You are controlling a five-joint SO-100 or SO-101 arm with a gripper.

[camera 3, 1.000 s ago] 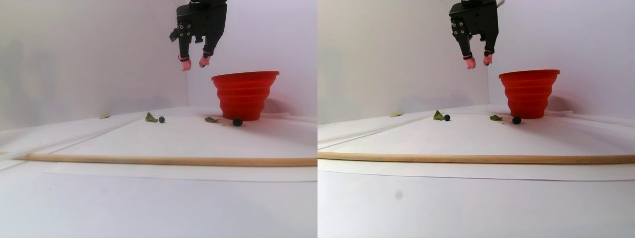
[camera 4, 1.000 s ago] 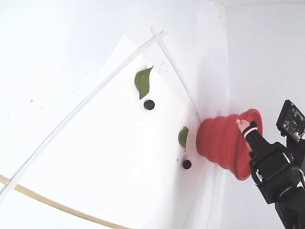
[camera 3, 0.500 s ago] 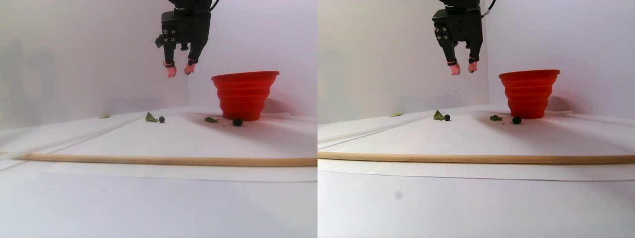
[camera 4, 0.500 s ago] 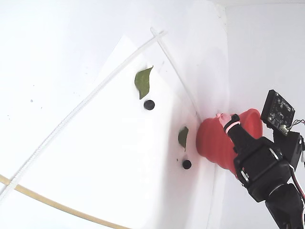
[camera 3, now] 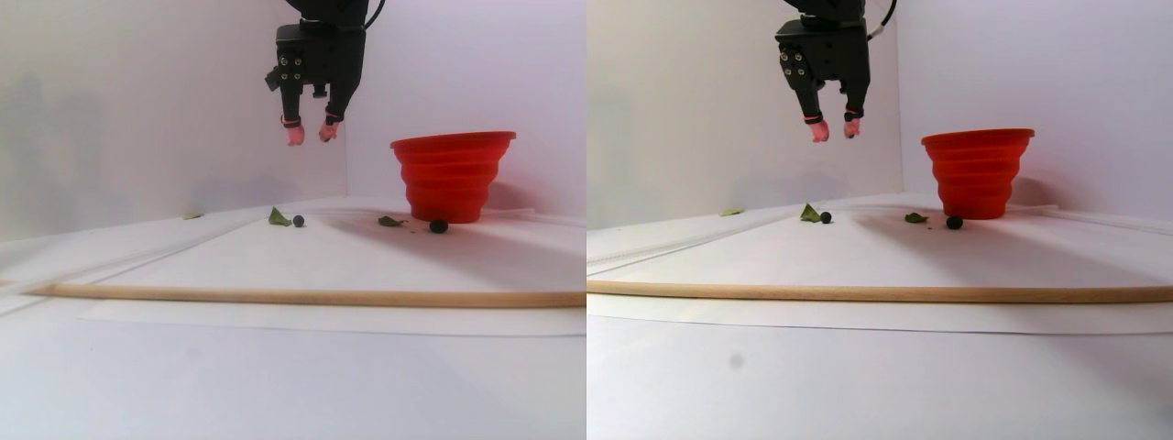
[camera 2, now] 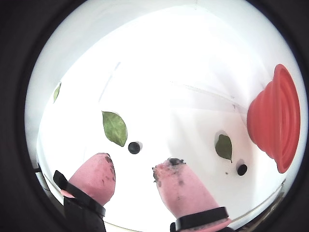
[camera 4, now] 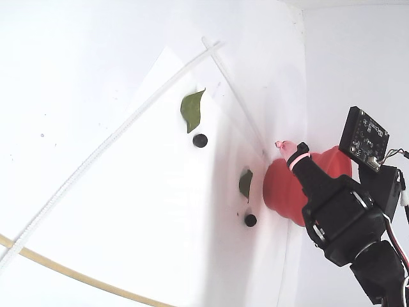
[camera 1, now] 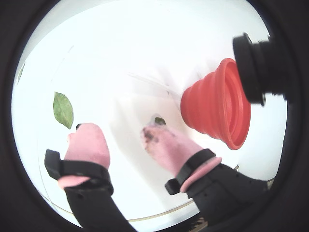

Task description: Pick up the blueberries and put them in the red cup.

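Two blueberries lie on the white table. One (camera 2: pixel 134 148) (camera 3: pixel 298 221) (camera 4: pixel 200 140) sits beside a leaf, the other (camera 2: pixel 242 169) (camera 3: pixel 439 225) (camera 4: pixel 250 220) close to the foot of the red cup (camera 3: pixel 452 174) (camera 2: pixel 270 123) (camera 1: pixel 217 104) (camera 4: pixel 284 192). The cup stands upright near the back corner. My gripper (camera 3: pixel 309 134) (camera 2: pixel 135 166) (camera 1: pixel 118 137) (camera 4: pixel 285 147) hangs high in the air, left of the cup in the stereo pair view and roughly above the leaf-side berry. It is open, with nothing between its stained pink fingertips (camera 2: pixel 99 174).
Green leaves lie near each berry (camera 2: pixel 115 127) (camera 2: pixel 223 146) (camera 4: pixel 191 110), with a small one further left (camera 3: pixel 193 216). A wooden rod (camera 3: pixel 302 296) crosses the front of the table. White walls meet in a corner behind the cup.
In the stereo pair view the gripper has moved left, away from the cup's rim, and a little lower. It has stayed open and empty. Berries and cup have not moved.
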